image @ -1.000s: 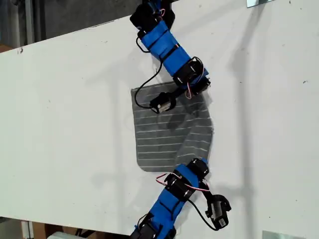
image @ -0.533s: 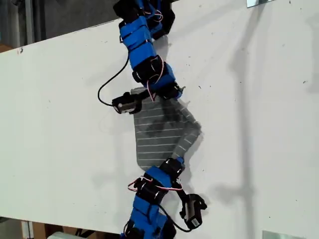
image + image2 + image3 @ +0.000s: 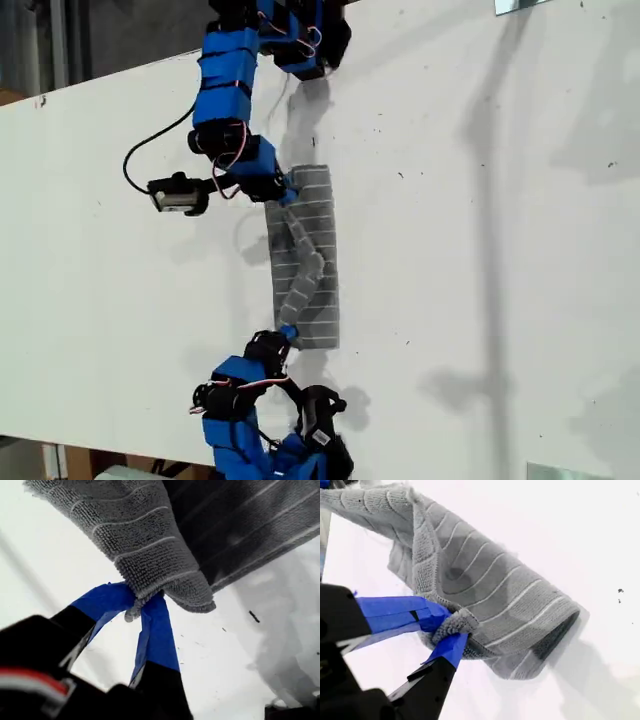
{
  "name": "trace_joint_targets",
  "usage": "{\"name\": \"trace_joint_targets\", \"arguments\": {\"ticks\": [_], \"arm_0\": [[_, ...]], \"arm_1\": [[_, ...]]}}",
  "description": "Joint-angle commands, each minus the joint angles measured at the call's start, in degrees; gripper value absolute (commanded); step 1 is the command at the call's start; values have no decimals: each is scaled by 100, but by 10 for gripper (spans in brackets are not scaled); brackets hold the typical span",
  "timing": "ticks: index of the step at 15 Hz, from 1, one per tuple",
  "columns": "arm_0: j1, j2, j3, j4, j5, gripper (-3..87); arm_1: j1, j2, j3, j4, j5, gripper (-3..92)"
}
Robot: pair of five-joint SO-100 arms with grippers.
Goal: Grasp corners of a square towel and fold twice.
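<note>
White tabletop (image 3: 480, 250), two blue arms working over it. Half the towel (image 3: 308, 262) is lying on the table, the other half's edge held up above it by the grippers, top layer still rumpled. My first gripper (image 3: 137, 602) is pinching a hemmed corner (image 3: 134, 611), jaws clamped on it. My second gripper (image 3: 445, 630) is clamped on another corner (image 3: 454, 622), cloth bunching just past its tips. First fold is still midway; release and second fold left. Can't match wrist views to exterior arms; corners there are too small to tell apart.

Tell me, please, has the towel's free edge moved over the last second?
Yes. The towel is being folded toward the exterior view's left across the table, now narrower.
</note>
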Motion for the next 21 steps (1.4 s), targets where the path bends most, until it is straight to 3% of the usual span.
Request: {"name": "trace_joint_targets", "arguments": {"ticks": [1,10,17,21], "arm_0": [[-870,299,-9,-62,448,-4],[-2900,-800,44,-712,1564,-4],[-2839,-1292,563,-809,1705,-4],[-2004,-255,1354,-545,932,-4]], "arm_1": [[659,448,-35,-123,-475,-1],[2707,-281,246,-1213,-1872,-1],[2188,-1143,475,-940,-1881,-1],[1397,-650,712,-642,-1468,-1]]}}
